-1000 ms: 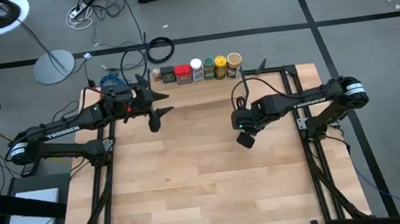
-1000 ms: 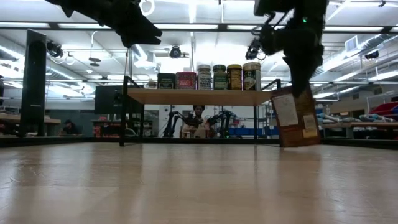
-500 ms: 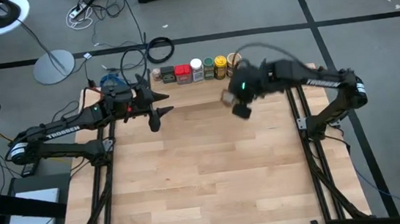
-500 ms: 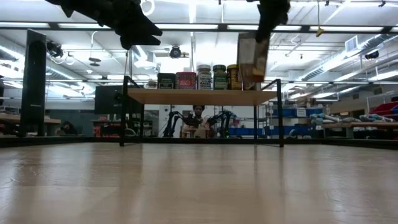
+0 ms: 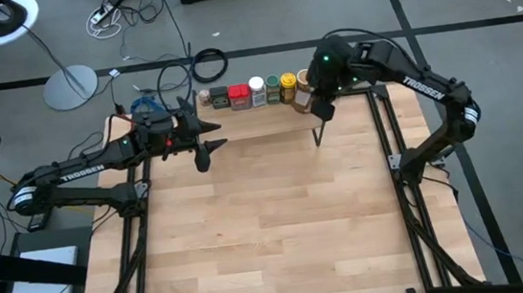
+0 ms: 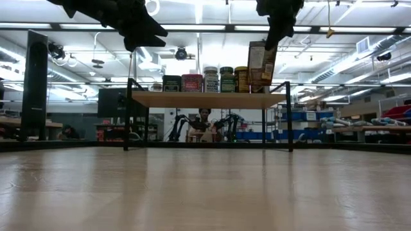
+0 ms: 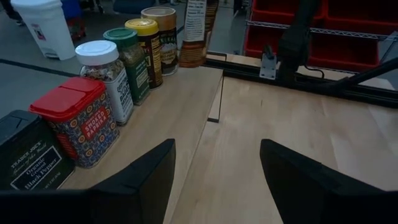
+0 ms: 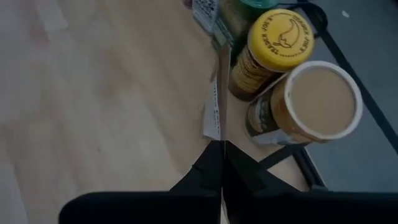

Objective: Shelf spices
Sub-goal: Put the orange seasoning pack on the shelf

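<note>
A row of spices stands on the shelf (image 5: pixel 259 118) at the table's far edge: dark tin (image 7: pixel 28 155), red tin (image 7: pixel 78 124), white-lidded jar (image 7: pixel 102 74), green jar (image 7: pixel 127 59), yellow-lidded jar (image 8: pixel 270 46) and brown canister (image 8: pixel 311 102). My right gripper (image 6: pixel 273 35) is shut on a flat brown packet (image 6: pixel 261 64) over the shelf's right end, beside the canister. My left gripper (image 5: pixel 205 137) hovers open above the table near the shelf's left end, touching nothing. My right gripper pinches the packet's top edge (image 8: pixel 221 138) between its two fingers, coming from above and pointing down. The packet hangs below the fingers, slightly tilted. In the low view its bottom edge (image 6: pixel 260 83) shows just above the shelf board, lifted clear.
Black metal frame rails (image 5: pixel 380 125) run along the table's sides. The shelf's thin black leg (image 5: pixel 317 136) stands below my right gripper. The table's wide wooden middle and near part (image 5: pixel 270 232) lies bare. Cables and a lamp base (image 5: pixel 71 86) sit on the floor beyond.
My right gripper has risen from low over the table's right middle and swung toward the far edge, carrying the packet. The packet went from hanging near the table top to hanging over the shelf's right end, beside the brown canister.
</note>
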{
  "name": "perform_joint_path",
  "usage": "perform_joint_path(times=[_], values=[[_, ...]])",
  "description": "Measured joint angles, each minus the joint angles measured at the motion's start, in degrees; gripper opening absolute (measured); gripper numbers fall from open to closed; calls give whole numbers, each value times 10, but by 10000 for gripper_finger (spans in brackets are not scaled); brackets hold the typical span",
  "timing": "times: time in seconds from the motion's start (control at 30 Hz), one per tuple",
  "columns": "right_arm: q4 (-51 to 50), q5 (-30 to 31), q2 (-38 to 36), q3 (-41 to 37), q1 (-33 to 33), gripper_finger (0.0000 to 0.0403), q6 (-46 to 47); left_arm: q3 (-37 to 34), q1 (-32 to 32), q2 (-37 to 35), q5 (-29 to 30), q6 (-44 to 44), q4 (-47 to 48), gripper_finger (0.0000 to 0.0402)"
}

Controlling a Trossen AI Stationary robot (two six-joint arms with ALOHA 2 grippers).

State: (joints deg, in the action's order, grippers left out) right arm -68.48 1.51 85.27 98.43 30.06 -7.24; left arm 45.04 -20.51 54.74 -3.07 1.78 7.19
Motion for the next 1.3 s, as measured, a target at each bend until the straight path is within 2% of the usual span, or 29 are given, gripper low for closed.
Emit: perform_joint_path(times=[0.27,0.47,1.0,1.3], values=[[7,-12,29,0,1,0,-25,0,0,0,0,0,-1,239],[31,18,63,0,1,0,-44,0,0,0,0,4,9,239],[61,59,65,0,1,0,-70,0,0,0,0,1,-1,239],[63,60,65,0,1,0,-94,0,0,0,0,0,-1,239]])
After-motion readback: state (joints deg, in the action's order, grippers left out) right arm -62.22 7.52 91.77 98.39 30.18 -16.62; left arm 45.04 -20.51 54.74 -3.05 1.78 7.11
